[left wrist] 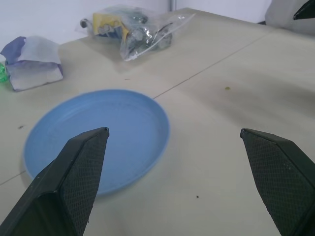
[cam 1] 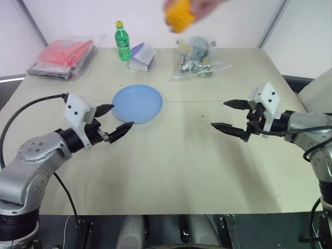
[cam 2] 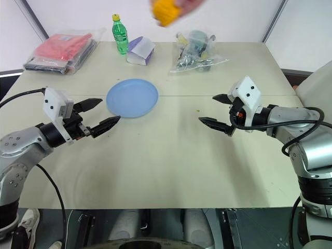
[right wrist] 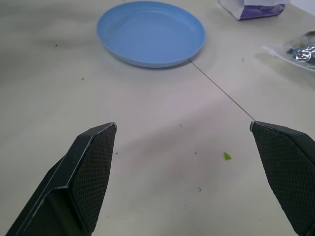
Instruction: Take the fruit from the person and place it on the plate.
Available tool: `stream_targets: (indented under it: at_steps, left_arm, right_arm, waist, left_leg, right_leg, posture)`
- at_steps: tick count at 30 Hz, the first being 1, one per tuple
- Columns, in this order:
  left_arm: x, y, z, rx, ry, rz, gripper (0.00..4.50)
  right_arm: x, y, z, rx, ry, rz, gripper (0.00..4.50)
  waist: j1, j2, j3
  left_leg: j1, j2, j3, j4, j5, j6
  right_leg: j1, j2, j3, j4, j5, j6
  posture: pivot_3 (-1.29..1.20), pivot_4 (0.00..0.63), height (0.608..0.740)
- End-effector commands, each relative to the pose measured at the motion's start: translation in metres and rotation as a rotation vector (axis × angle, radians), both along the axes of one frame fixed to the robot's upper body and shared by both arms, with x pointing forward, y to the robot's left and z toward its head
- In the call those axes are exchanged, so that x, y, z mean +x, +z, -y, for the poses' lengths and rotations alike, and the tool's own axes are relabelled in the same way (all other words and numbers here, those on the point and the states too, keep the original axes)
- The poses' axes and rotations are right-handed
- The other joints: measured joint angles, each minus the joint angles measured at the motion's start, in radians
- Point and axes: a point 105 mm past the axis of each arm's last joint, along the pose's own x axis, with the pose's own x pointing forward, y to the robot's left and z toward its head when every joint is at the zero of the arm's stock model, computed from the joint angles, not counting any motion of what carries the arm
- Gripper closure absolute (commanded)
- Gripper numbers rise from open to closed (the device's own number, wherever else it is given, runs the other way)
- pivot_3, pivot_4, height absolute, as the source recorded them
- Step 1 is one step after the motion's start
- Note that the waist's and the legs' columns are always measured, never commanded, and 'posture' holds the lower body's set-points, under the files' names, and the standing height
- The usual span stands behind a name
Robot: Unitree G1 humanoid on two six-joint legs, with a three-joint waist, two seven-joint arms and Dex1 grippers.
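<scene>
A person's hand (cam 1: 211, 5) comes in over the far edge of the table, holding the yellow-orange fruit (cam 1: 179, 16) in the air above the back of the table. The light blue plate (cam 1: 137, 103) lies flat and bare, left of the table's middle. My left gripper (cam 1: 115, 120) hovers just in front of and left of the plate, fingers wide open and holding nothing. On the right side of the table my right gripper (cam 1: 227, 115) also stands open, with nothing between its fingers, pointing toward the middle. Both are well below and in front of the fruit.
A green bottle (cam 1: 122, 41) with a yellow cap, a purple-and-white packet (cam 1: 141, 57) and a clear bag of small items (cam 1: 197, 59) stand along the back. A red packet in plastic (cam 1: 65, 57) lies at the back left.
</scene>
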Motion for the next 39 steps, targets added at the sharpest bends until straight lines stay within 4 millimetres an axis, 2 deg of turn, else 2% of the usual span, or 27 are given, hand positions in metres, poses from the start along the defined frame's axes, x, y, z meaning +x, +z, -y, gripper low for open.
stream_targets:
  at_steps: [1,4,8,15,20,22,33,39]
  left_arm:
    - [-0.002,0.011,0.001,0.001,-0.013,0.053,0.0]
    - [-0.002,0.01,0.001,0.004,-0.013,0.056,0.0]
    - [0.0,0.012,0.003,0.006,-0.01,0.072,0.0]
    - [0.009,0.023,0.003,0.05,0.031,0.174,0.0]
    - [0.031,0.058,-0.007,0.129,0.212,0.456,0.0]
    - [0.033,0.07,-0.003,0.166,0.226,0.56,0.0]
    - [0.044,0.091,0.024,0.255,0.17,0.821,0.0]
    - [0.053,0.092,0.042,0.295,0.118,0.94,0.0]
  right_arm:
    - [-0.003,0.012,-0.005,-0.008,0.024,0.052,0.06]
    - [-0.002,0.015,-0.008,0.019,0.02,0.064,0.06]
    - [0.007,0.025,-0.017,0.152,-0.019,0.077,0.06]
    - [0.022,0.049,-0.061,0.612,-0.089,-0.076,0.06]
    - [0.016,0.047,-0.075,0.592,-0.055,-0.083,0.06]
    - [0.016,0.048,-0.077,0.596,-0.044,-0.085,0.06]
    - [0.016,0.058,-0.069,0.553,-0.05,-0.001,0.06]
    - [0.014,0.058,-0.072,0.558,-0.046,0.017,0.06]
  waist:
    - [0.0,0.0,0.0]
    - [0.0,0.0,0.0]
    - [-0.002,0.0,0.0]
    - [-0.003,0.0,0.0]
    - [0.02,0.0,0.0]
    - [0.023,0.0,0.0]
    - [0.019,0.0,0.0]
    - [0.02,0.0,0.0]
  left_leg:
    - [0.0,0.0,0.0,0.0,0.0,0.0]
    - [0.0,0.0,0.0,0.0,0.0,0.0]
    - [0.0,0.0,0.0,0.0,0.0,0.0]
    - [0.0,0.0,0.0,0.0,0.0,-0.001]
    - [-0.001,-0.001,0.001,0.0,0.0,-0.001]
    - [-0.001,-0.001,0.001,0.0,0.0,-0.001]
    - [-0.001,0.0,0.001,0.0,0.0,0.0]
    - [-0.001,0.0,0.001,0.0,0.0,0.0]
  right_leg:
    - [0.0,0.0,0.0,0.0,0.0,0.0]
    - [0.0,0.0,0.0,0.0,0.0,0.0]
    - [0.0,0.0,0.0,0.0,0.0,0.0]
    - [-0.001,0.0,0.0,0.003,0.0,0.0]
    - [-0.001,-0.001,-0.001,0.002,0.0,0.0]
    - [-0.001,-0.001,0.0,0.002,0.0,0.0]
    - [-0.001,0.0,-0.001,0.003,0.0,0.0]
    - [-0.001,0.0,-0.001,0.003,0.0,0.0]
  posture:
    - [0.0,0.15,0.731]
    - [0.0,0.15,0.731]
    - [0.0,0.15,0.731]
    - [0.0,0.15,0.731]
    - [0.0,0.15,0.731]
    - [0.0,0.15,0.731]
    - [0.0,0.15,0.731]
    - [0.0,0.15,0.731]
